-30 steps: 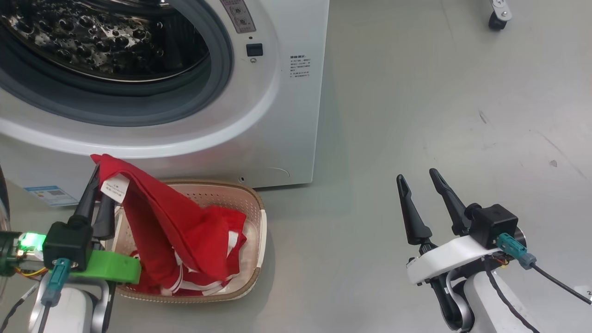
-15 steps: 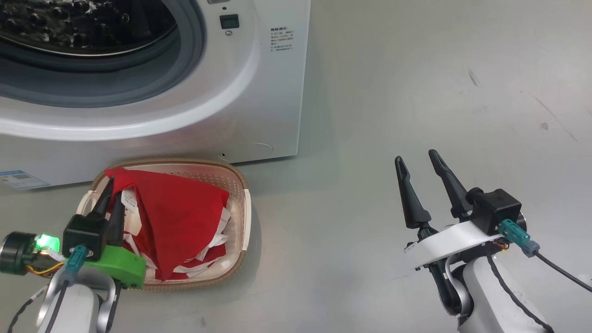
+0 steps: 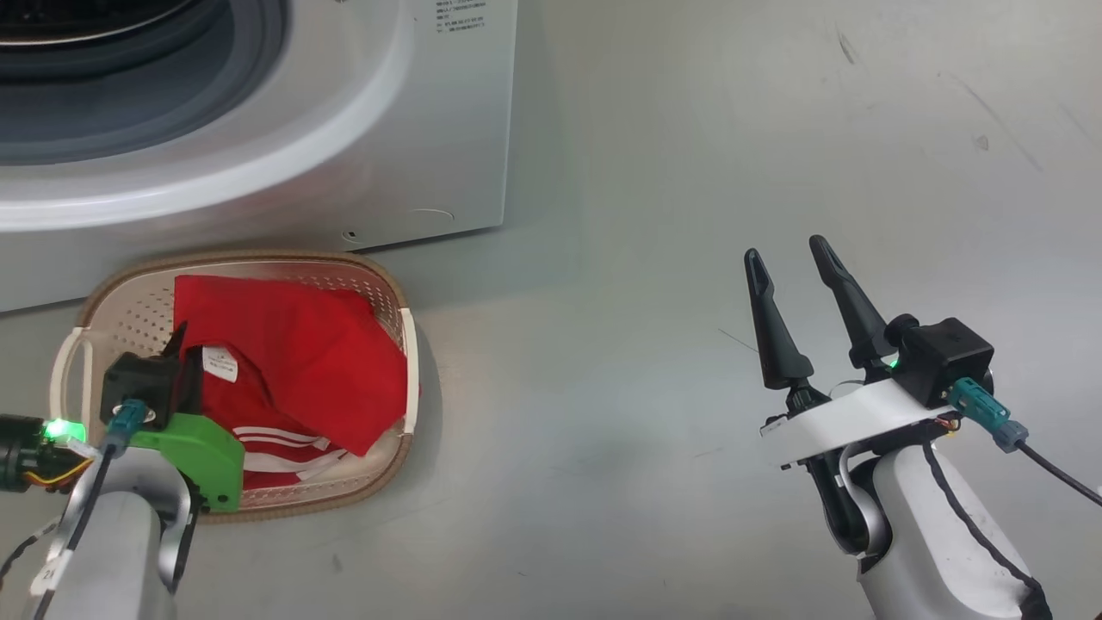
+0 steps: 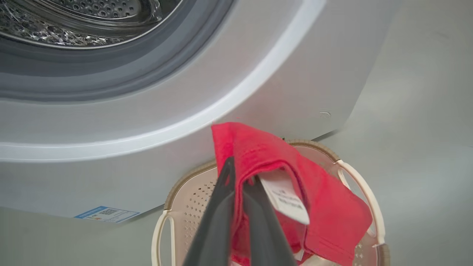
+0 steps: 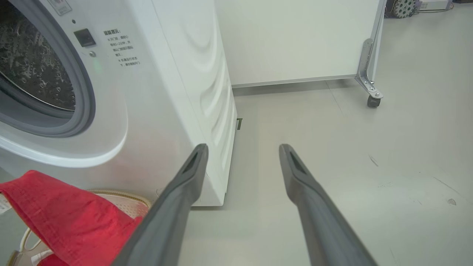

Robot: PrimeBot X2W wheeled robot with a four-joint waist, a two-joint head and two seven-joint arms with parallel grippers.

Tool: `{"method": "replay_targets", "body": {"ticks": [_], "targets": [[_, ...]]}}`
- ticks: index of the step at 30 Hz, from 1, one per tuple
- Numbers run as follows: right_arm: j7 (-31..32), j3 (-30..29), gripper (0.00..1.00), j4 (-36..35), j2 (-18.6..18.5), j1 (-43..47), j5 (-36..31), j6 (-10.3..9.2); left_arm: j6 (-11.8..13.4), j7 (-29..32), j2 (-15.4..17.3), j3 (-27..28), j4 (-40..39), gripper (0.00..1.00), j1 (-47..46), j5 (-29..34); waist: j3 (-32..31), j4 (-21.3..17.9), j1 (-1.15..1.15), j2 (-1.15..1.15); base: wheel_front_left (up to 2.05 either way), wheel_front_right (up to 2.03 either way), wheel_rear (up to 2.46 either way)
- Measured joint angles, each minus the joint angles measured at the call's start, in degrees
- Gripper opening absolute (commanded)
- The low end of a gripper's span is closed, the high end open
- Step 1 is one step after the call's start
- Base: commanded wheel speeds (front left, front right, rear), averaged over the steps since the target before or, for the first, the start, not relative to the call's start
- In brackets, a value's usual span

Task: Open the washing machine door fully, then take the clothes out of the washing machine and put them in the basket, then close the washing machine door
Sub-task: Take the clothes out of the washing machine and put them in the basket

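Grey floor [image 3: 646, 258] holds the basket [image 3: 405, 344] at lower left, just before the washing machine [image 3: 413, 129], seemingly for short drops. The left gripper [image 4: 242, 173] has its fingers pinched on a red garment [image 3: 327, 362] over it. The right gripper [image 3: 785, 248] has its fingers spread, empty.

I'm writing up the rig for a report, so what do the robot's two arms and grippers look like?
The left gripper and right gripper each have two long, dark, tapering fingers, a black boxy block and a teal cable plug. The left has a bright green bracket and a lit green light; the right a white bracket. Forearms are pale grey with black cables.
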Motion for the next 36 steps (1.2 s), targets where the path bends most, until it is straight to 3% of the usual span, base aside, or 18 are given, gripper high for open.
{"method": "replay_targets", "body": {"ticks": [10,17,30,31,32,36], "targets": [[0.0,-2.2,1.0,-0.8,-1.5,-0.6,-0.1,-0.01,0.8,3.0,0.0,1.8,10.0,0.0,-4.6,-1.4,4.1,-1.4,0.0,0.0,0.0,0.0,0.0],[0.0,-2.6,1.0,-1.5,-3.0,-0.7,-1.0,-0.05,2.5,4.1,-0.5,4.0,15.7,0.0,-6.9,-3.4,5.4,0.0,0.0,0.0,0.0,0.0,0.0],[0.0,-2.6,1.0,-3.0,-4.3,-1.0,-2.1,-0.58,2.9,2.4,-2.1,4.6,22.4,0.0,-11.8,-4.5,7.7,2.5,0.0,0.0,0.0,0.0,0.0],[0.0,-2.5,1.0,-3.0,-4.3,-1.1,-2.1,-0.58,3.3,1.7,-2.3,5.0,22.7,0.41,-12.1,-4.8,7.8,2.6,0.0,0.0,0.0,0.0,0.0],[0.0,-2.6,1.0,-3.1,-4.3,-1.1,-2.1,-0.58,3.5,1.3,-2.3,5.2,22.9,1.0,-12.4,-4.9,7.8,2.7,0.0,0.0,0.0,0.0,0.0],[0.0,-2.5,1.0,-3.3,-4.3,-1.3,-2.1,-0.59,3.5,0.3,-2.3,5.2,24.2,1.0,-13.8,-5.0,7.9,3.0,0.0,0.0,0.0,0.0,0.0]]}}
